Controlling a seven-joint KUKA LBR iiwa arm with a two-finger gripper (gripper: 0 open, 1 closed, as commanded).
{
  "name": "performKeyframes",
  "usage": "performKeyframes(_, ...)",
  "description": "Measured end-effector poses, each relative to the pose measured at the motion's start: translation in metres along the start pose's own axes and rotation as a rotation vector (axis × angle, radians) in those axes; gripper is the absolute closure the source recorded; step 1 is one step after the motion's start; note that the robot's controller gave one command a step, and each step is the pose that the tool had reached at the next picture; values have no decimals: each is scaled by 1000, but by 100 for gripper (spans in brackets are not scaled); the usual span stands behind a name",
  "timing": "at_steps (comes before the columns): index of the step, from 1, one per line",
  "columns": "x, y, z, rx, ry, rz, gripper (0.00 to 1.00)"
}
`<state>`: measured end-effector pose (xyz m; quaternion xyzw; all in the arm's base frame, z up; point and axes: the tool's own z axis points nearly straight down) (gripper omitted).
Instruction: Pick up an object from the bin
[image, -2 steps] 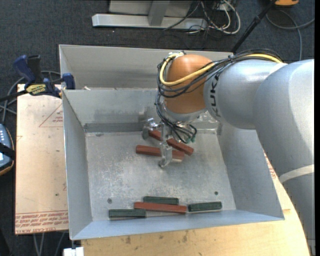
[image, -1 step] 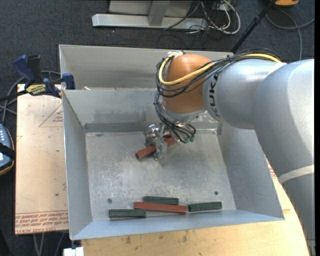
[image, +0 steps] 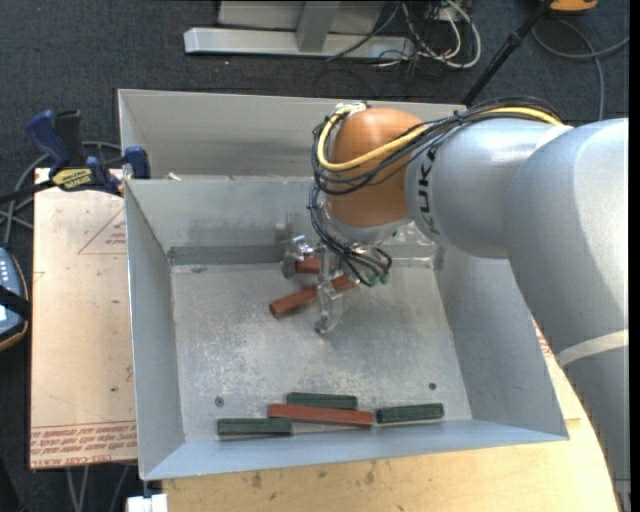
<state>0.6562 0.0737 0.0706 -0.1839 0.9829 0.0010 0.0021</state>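
My gripper hangs below the orange cover, down at the bin floor in the upper middle of the bin. It stands open, one fingertip resting on the floor and the other finger up to the left. A red-brown stick lies slanted on the floor and passes between the fingers; its right end shows at the far side of the lower finger. A second short red-brown piece shows right beside the upper finger, partly hidden by the gripper.
Along the near wall lie three dark green sticks and a long red-brown stick. The arm comes in from the right and covers the bin's upper right part.
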Motion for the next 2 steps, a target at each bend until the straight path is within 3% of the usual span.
performKeyframes(1, 0, 0, -1, 0, 0, 0, 100)
performKeyframes(2, 19, 19, -150, 3, -7, -61, 100)
